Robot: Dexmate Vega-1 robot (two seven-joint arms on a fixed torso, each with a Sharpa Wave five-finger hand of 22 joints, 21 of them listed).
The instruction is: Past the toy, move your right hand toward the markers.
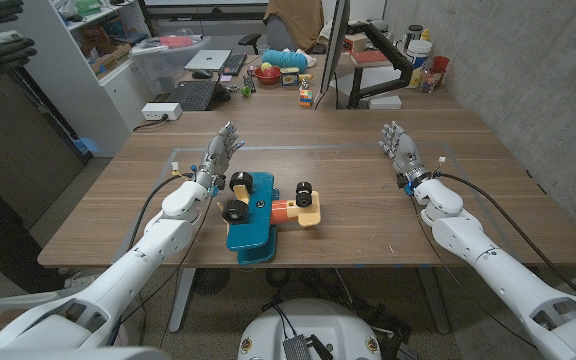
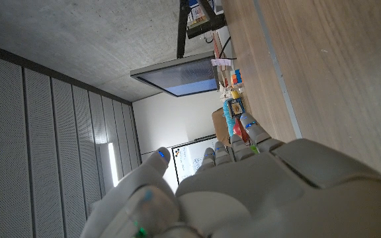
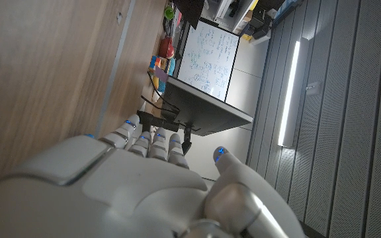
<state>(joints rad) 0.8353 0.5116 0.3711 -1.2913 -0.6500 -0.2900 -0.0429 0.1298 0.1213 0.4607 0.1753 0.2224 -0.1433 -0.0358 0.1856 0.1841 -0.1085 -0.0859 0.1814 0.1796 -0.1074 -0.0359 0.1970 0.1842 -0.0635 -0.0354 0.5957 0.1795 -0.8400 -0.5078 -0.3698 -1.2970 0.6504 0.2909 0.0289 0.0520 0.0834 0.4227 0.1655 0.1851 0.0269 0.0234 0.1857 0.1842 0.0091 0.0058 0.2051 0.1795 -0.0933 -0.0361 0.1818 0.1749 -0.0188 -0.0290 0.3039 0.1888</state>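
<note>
Hands over a wooden counter point(image 1: 488, 215), read left to right. Left hand point(image 1: 220, 155), left of centre, stands released, fingers spread, grasping nothing, just beside the toy. Toy point(image 1: 258, 215), lower centre: a blue truck with black wheels and a tan block at its right end. Right hand point(image 1: 398, 145), right of centre, is likewise released and empty, well apart from the toy. Markers cannot be told apart among the clutter at upper centre. For a clean step, the right hand should probably travel toward upper centre, keeping clear of the toy.
</note>
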